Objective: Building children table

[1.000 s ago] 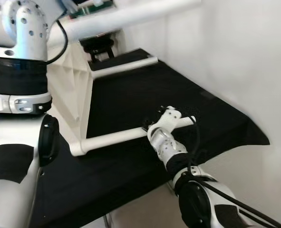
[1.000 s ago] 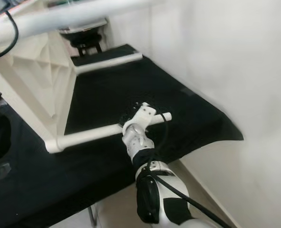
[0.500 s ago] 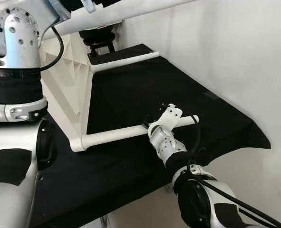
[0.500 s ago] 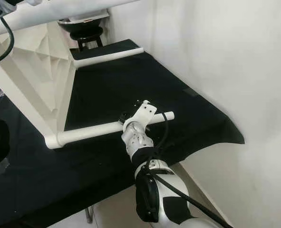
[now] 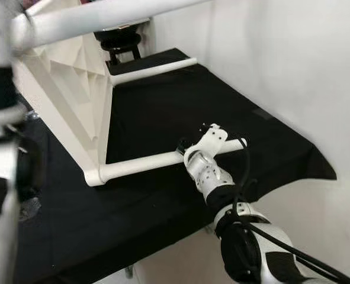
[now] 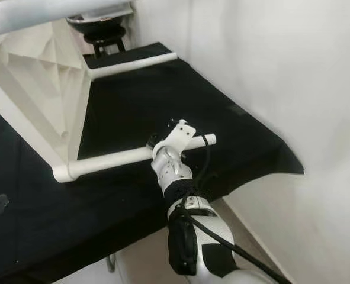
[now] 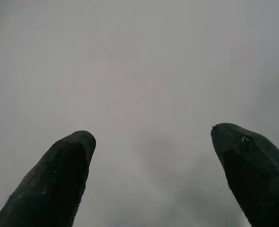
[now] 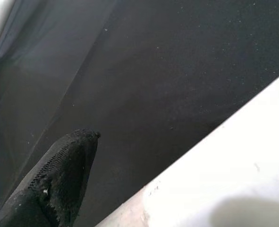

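Black cloth (image 5: 163, 112) on bench | white table leg (image 5: 157, 164) lies 9-to-3 | right gripper (image 5: 193, 144) on it near 3 end, grip unclear | left gripper (image 7: 148, 156) spread wide, moving

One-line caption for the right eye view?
Right gripper at the white table leg lying across the black cloth.

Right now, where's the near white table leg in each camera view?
Left eye view: white table leg lies across the black cloth, low centre.
Right eye view: low, left of centre.
Right wrist view: pale band against the cloth.
Left wrist view: pale blur, cannot tell.
Shared landmark: the black cloth.
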{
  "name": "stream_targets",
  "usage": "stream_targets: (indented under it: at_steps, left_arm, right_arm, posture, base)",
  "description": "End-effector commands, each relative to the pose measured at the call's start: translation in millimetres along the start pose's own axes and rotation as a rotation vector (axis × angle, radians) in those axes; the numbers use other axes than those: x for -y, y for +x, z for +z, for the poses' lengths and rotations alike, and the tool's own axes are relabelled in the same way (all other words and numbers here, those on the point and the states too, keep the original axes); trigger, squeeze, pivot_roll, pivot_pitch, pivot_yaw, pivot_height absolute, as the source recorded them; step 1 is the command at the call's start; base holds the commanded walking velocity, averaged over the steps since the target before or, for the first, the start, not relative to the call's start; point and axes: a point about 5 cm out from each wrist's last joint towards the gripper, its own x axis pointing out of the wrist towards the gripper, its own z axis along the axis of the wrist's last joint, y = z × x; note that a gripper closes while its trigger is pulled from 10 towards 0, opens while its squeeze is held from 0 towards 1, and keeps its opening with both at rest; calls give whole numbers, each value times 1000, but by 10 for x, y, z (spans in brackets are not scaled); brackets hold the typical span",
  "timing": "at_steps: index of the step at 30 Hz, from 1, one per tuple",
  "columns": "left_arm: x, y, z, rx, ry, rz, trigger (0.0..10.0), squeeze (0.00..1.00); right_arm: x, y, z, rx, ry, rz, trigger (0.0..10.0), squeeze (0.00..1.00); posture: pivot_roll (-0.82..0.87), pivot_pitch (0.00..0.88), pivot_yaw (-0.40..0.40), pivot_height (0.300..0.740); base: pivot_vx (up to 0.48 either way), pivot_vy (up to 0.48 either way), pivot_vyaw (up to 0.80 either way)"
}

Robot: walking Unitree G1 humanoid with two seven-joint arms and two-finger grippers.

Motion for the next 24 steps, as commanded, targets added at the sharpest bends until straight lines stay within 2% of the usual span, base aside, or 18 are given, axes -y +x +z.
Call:
stream_targets:
  at_steps: [1, 2, 4, 5, 6, 8, 9, 11, 12, 13, 14, 15, 16, 18, 20, 22, 23, 24]
  left_arm:
    - [-117, -69, 44, -13, 74, 102, 10000, 0]
    - [-252, -211, 78, -47, 160, 248, 10000, 0]
    - [-357, -343, 54, -99, 220, 361, 10000, 0]
    - [-357, -343, 54, -99, 220, 361, 10000, 0]
    - [-471, -501, -16, -169, 279, 467, 10000, 0]
    - [-702, -857, -101, -273, 335, 665, 10000, 0]
    - [-702, -857, -101, -273, 335, 665, 10000, 0]
    - [-900, -1232, -124, -343, 378, 836, 10000, 0]
    - [-900, -1232, -124, -343, 378, 836, 10000, 0]
    - [-993, -1479, -111, -372, 389, 933, 10000, 0]
    - [-993, -1479, -111, -372, 389, 933, 10000, 0]
    - [-1047, -1646, -93, -390, 397, 998, 10000, 0]
    - [-1047, -1646, -93, -390, 397, 998, 10000, 0]
    - [-1111, -1952, -26, -404, 410, 1111, 10000, 0]
    - [-1111, -1952, -26, -404, 410, 1111, 10000, 0]
    - [-1116, -2152, 33, -412, 428, 1177, 10000, 0]
    - [-1116, -2152, 33, -412, 428, 1177, 10000, 0]
    - [-1112, -2267, 27, -418, 413, 1222, 10000, 0]
  right_arm:
    - [176, 1, -482, -184, 20, -71, 10000, 1000]
    - [183, 4, -473, -184, 23, -73, 10000, 1000]
    - [189, 6, -467, -182, 21, -73, 10000, 1000]
    - [189, 6, -467, -182, 21, -73, 10000, 1000]
    - [196, 8, -461, -180, 18, -74, 10000, 1000]
    - [201, 12, -446, -176, 20, -74, 10000, 1000]
    - [201, 12, -446, -176, 20, -74, 10000, 1000]
    - [205, 13, -436, -173, 25, -75, 10000, 1000]
    - [205, 13, -436, -173, 25, -75, 10000, 1000]
    - [212, 15, -433, -172, 26, -76, 10000, 1000]
    - [212, 15, -433, -172, 26, -76, 10000, 1000]
    - [217, 15, -431, -171, 28, -77, 10000, 1000]
    - [217, 15, -431, -171, 28, -77, 10000, 1000]
    - [224, 17, -426, -172, 31, -77, 10000, 1000]
    - [224, 17, -426, -172, 31, -77, 10000, 1000]
    - [231, 19, -413, -170, 34, -77, 10000, 1000]
    - [231, 19, -413, -170, 34, -77, 10000, 1000]
    - [242, 23, -404, -168, 37, -79, 10000, 1000]
  posture:
    - [6, 123, 84, 740]
    - [5, 126, 81, 740]
    - [6, 126, 81, 740]
    - [6, 126, 81, 740]
    - [6, 126, 81, 740]
    - [4, 129, 84, 740]
    - [4, 129, 84, 740]
    - [3, 131, 87, 740]
    - [3, 131, 87, 740]
    - [2, 135, 84, 740]
    - [2, 135, 84, 740]
    - [2, 135, 84, 740]
    - [2, 135, 84, 740]
    - [2, 140, 79, 740]
    - [2, 140, 79, 740]
    - [1, 145, 77, 740]
    - [1, 145, 77, 740]
    - [5, 146, 74, 740]
  base:
    - [0, 0, 0]
    - [0, 0, 0]
    - [0, 0, 0]
    - [0, 0, 0]
    - [0, 0, 0]
    - [0, 0, 0]
    - [0, 0, 0]
    - [0, 0, 0]
    - [0, 0, 0]
    - [0, 0, 0]
    - [0, 0, 0]
    - [0, 0, 0]
    - [0, 0, 0]
    - [0, 0, 0]
    - [0, 0, 0]
    - [0, 0, 0]
    - [0, 0, 0]
    - [0, 0, 0]
